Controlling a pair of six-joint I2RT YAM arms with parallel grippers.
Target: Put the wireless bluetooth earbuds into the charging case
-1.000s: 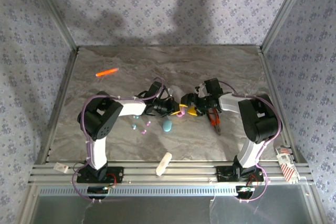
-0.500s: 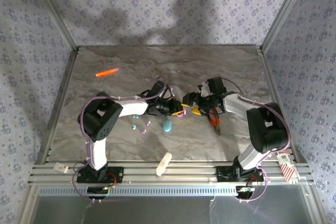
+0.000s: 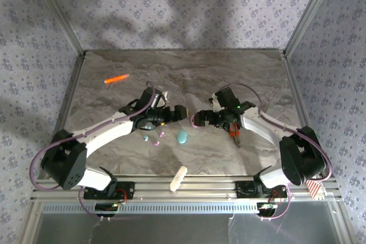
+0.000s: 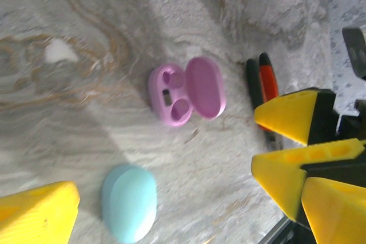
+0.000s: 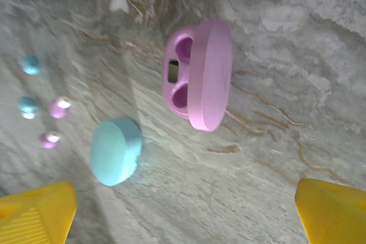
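Observation:
The pink charging case [image 5: 197,75] lies open on the marble table, both sockets empty; the left wrist view has the pink case [image 4: 186,90] lying apart from every finger. The teal case [image 5: 116,151] is shut and lies beside it, nearer the arms [image 3: 182,136]. Two teal earbuds [image 5: 30,64] [image 5: 26,105] and two pink earbuds [image 5: 59,107] [image 5: 50,139] lie loose left of the teal case. My left gripper [image 3: 180,112] is open and empty, left of the pink case. My right gripper [image 3: 201,119] is open and empty, just right of it.
Orange-handled pliers [image 3: 234,132] lie under the right arm, close to the pink case. An orange pen [image 3: 116,78] lies at the far left. A white stick [image 3: 179,178] rests on the front rail and a red-white packet [image 3: 311,184] at the right corner.
Both grippers were closed in together around the pink case. They have drawn apart and the case now lies open on the table. The left arm has swung back to the left.

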